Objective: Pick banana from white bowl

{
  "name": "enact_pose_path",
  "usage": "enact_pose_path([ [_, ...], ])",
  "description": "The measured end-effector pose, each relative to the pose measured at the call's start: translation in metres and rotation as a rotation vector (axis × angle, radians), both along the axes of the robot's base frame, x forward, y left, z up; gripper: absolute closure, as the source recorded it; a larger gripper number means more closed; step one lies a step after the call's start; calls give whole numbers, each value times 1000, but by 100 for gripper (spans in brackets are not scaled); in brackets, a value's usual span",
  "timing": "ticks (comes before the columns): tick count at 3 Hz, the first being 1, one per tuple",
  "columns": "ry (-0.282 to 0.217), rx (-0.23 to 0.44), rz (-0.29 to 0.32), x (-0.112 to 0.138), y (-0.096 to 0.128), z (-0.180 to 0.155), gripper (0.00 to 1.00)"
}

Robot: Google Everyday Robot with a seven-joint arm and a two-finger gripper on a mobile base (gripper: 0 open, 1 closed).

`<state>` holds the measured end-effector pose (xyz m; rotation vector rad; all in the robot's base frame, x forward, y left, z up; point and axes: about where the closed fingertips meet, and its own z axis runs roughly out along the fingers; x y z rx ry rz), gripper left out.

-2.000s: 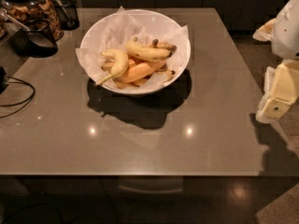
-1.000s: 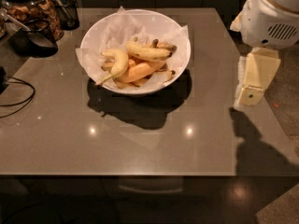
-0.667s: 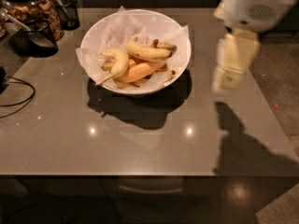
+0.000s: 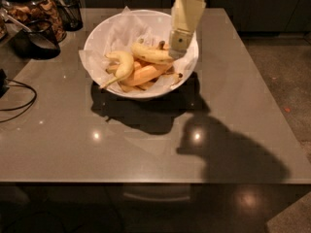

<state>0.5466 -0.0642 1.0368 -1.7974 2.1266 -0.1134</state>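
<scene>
The white bowl (image 4: 104,37), lined with crumpled white paper, stands at the far middle of the grey table. In it lies the plump pale-yellow banana (image 4: 149,54) with dark ends, on top of orange-toned bananas (image 4: 146,74). A small hooked banana with a thin stem (image 4: 121,67) lies to its left. My gripper (image 4: 178,51) hangs over the bowl's right side, its tip at the right end of the plump banana.
A glass jar of snacks (image 4: 35,8) and a dark cup with a spoon (image 4: 36,38) stand at the far left. A black cable (image 4: 19,101) lies on the left edge. The table (image 4: 146,144) ends in front and at the right, with floor beyond.
My arm has swung in from the right side of the table to over the bowl's right rim. The fruit and bowl have not moved.
</scene>
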Motion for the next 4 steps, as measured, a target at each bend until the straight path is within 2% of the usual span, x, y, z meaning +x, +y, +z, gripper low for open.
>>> enact_pose_path([
  [1,-13,51,3,9,10,-4,0],
  [2,2,88,-45,17,3,-16,0],
  [3,33,108,-89,28,3,-30,15],
  [4,62,97,-100,35,11,-42,29],
])
